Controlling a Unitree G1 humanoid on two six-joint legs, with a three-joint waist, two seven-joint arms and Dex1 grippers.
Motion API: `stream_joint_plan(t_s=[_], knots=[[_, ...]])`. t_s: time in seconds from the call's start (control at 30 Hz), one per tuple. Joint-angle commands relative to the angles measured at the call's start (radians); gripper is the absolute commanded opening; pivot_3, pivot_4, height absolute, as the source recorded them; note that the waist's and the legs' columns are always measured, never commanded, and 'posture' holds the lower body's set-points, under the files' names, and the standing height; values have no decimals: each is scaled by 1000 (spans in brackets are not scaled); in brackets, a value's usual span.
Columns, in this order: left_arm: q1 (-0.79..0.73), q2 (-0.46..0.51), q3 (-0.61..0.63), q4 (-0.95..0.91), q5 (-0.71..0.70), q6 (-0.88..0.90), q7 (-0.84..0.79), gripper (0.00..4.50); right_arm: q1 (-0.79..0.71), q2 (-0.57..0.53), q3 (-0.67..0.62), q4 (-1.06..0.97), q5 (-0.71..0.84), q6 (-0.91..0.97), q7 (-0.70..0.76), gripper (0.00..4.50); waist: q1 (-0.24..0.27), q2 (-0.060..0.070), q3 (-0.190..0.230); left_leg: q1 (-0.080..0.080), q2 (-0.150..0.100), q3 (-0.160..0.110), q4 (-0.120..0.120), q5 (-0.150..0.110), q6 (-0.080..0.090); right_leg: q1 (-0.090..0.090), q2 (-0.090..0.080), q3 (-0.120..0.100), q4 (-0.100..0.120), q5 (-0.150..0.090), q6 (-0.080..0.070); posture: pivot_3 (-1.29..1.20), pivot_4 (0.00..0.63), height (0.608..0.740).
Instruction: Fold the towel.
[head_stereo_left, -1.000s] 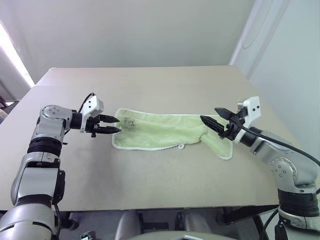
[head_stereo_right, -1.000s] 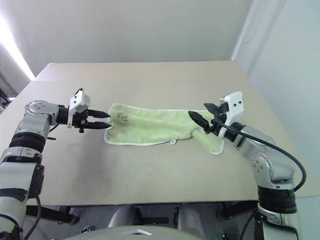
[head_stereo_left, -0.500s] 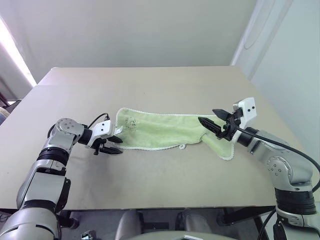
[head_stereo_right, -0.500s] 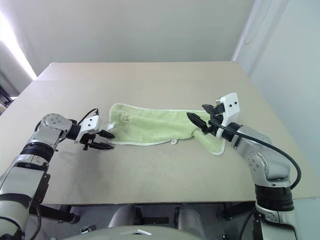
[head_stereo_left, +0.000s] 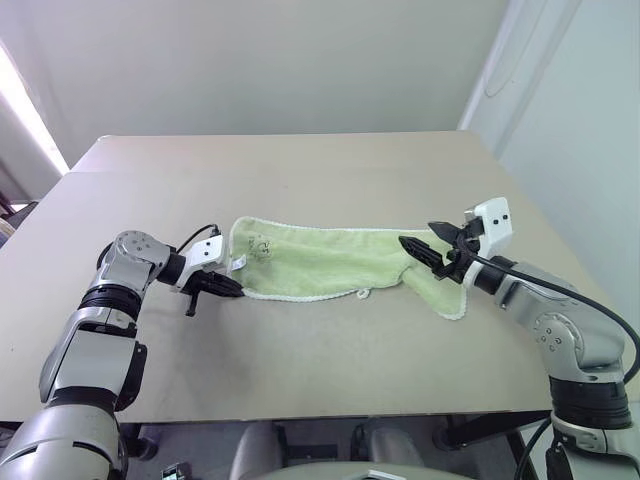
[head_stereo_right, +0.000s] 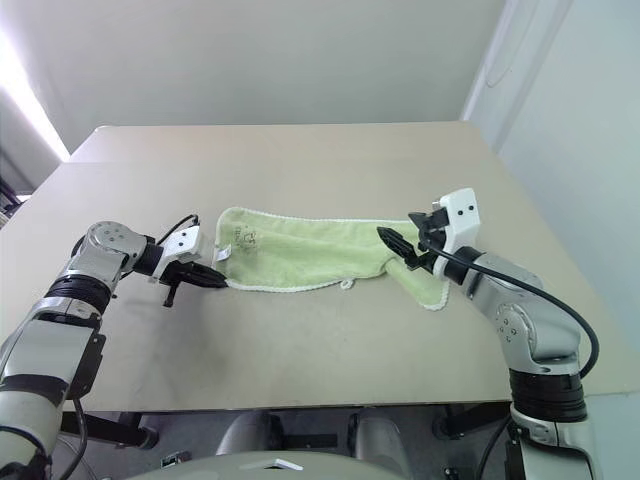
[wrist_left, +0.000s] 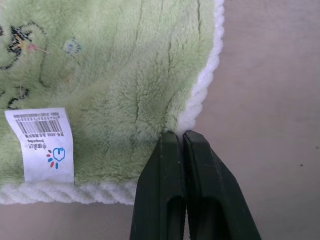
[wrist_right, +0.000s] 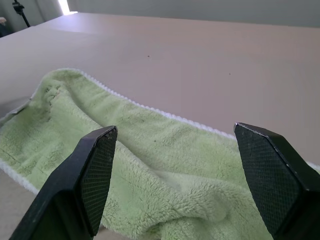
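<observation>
Towel (head_stereo_left: 330, 262) corner pinched by lowered left gripper (wrist_left: 180, 137)

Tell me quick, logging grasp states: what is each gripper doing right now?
Left gripper: shut at the towel's white-edged corner; whether it pinches cloth cannot be told.
Right gripper: open, over the towel's other end, holding nothing.

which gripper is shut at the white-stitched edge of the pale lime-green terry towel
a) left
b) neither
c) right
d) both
a: the left gripper has its black fingers pressed together at the towel's corner edging, while the right gripper stands wide open.
</observation>
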Motion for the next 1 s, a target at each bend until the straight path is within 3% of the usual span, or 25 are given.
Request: stream_joint_plan(t_s=[0.03, 0.3, 0.57, 1.0], knots=[[-22, 17, 9, 11, -13, 35, -44, 37, 16, -29, -37, -34, 16, 11, 17, 3910, 1, 0, 0, 0, 0, 0, 0, 0, 0, 0, 0, 0, 0, 0, 0, 0, 0, 683], [-68, 9, 49, -16, -35, 127, 7, 37, 228, -166, -3, -196, 43, 22, 180, 3910, 1, 0, 0, -5, 0, -1, 1, 0, 0, -4, 0, 0, 0, 0, 0, 0, 0, 683], [-97, 25, 58, 20, -25, 115, 91, 37, 320, -223, 77, -143, -81, -15, 198, 3910, 2, -1, 1, -5, 0, -1, 1, 0, 0, -4, 0, 0, 0, 0, 0, 0, 0, 683], [-198, 49, 110, 98, -35, 161, 200, 37, 257, -163, 77, 60, -247, -139, 89, 3910, 2, -3, 1, -6, 0, -1, 1, 0, 0, -4, 0, -1, 0, 0, 1, 0, 0, 683]])
